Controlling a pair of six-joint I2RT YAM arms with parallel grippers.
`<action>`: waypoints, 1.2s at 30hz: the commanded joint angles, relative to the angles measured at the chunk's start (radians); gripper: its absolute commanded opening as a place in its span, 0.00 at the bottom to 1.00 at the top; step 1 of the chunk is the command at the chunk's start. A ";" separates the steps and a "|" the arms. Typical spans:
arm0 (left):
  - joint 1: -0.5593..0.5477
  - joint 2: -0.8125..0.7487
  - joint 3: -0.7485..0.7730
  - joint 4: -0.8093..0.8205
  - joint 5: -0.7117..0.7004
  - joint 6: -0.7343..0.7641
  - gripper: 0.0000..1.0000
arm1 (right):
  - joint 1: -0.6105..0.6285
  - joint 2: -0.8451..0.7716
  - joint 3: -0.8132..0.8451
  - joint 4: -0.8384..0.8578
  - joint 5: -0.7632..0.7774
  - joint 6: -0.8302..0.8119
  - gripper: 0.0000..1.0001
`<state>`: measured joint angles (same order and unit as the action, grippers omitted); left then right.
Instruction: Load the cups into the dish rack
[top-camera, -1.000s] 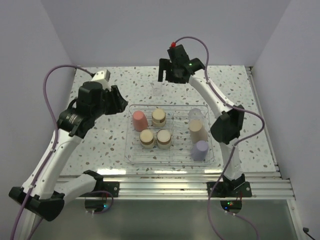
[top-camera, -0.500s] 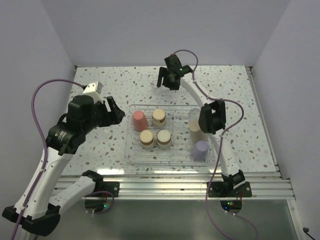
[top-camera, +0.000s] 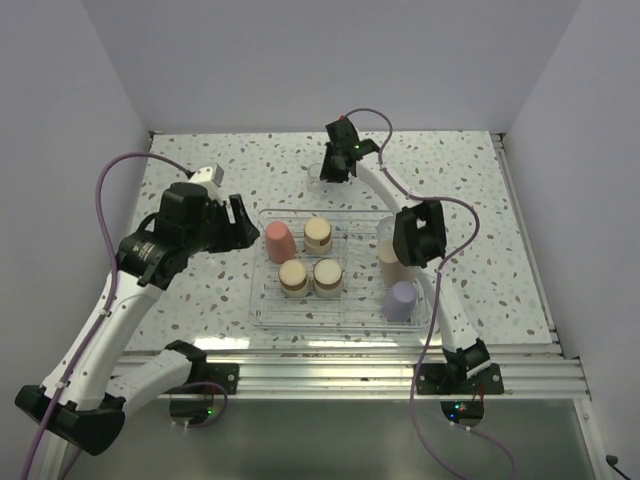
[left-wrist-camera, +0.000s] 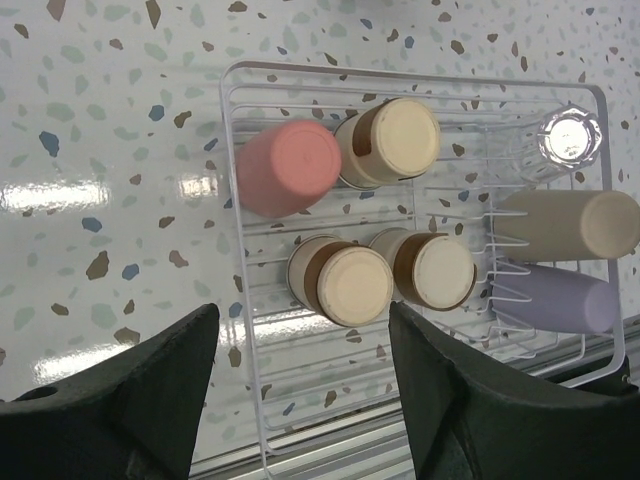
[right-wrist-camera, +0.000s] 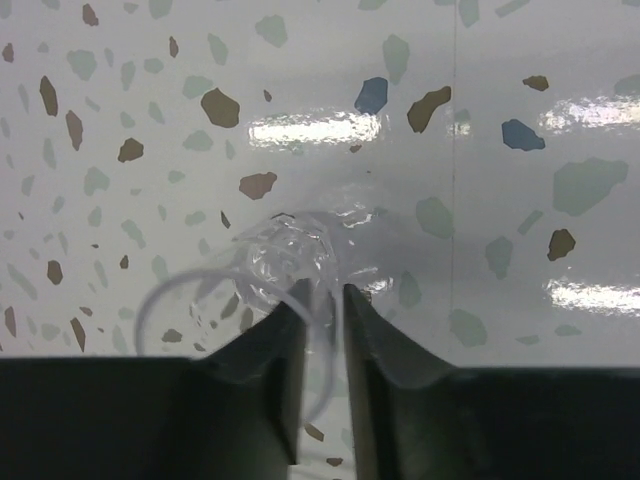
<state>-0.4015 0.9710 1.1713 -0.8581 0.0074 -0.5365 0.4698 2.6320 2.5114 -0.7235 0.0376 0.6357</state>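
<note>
Dish rack (top-camera: 262, 300) sits mid-counter (top-camera: 205, 295) with seven cups in it, all bottoms-up.
- Rack's left end: coral-pink cup (left-wrist-camera: 285, 165).
- Just right of it: three cream-and-brown cups, one at the far side (left-wrist-camera: 395, 140) and two side by side at the near side (left-wrist-camera: 345, 285) (left-wrist-camera: 435, 270). The near pair touch.
- Rack's right end, far to near: racked clear cup (left-wrist-camera: 565, 140), beige cup (left-wrist-camera: 570, 225), lavender cup (left-wrist-camera: 560, 295).

An eighth cup, the loose clear cup (right-wrist-camera: 290, 255), is outside the rack, on the counter just beyond its far wall. In the right wrist view it looks tilted; hard to tell through the glare.

Right pincer (right-wrist-camera: 322, 300) is down at that cup beyond the rack's far wall. Its fingers are nearly together and pinch the cup's thin wall near the rim.

Left pincer (left-wrist-camera: 300, 315) hangs off the rack's left side, above the counter. Its fingers are wide apart, with nothing between them and touching no cup.
</note>
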 joint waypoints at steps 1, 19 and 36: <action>0.003 0.014 -0.007 0.040 0.029 0.015 0.72 | -0.005 -0.003 0.003 0.030 0.027 0.012 0.17; 0.009 0.254 0.321 0.194 0.020 0.164 1.00 | -0.115 -0.650 -0.344 0.213 -0.120 0.134 0.00; 0.099 0.382 0.207 0.965 0.715 -0.215 0.98 | -0.123 -1.287 -1.330 1.049 -0.610 0.757 0.00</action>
<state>-0.3187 1.3647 1.4322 -0.2344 0.4828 -0.5827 0.3466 1.3937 1.1839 0.0769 -0.4698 1.2293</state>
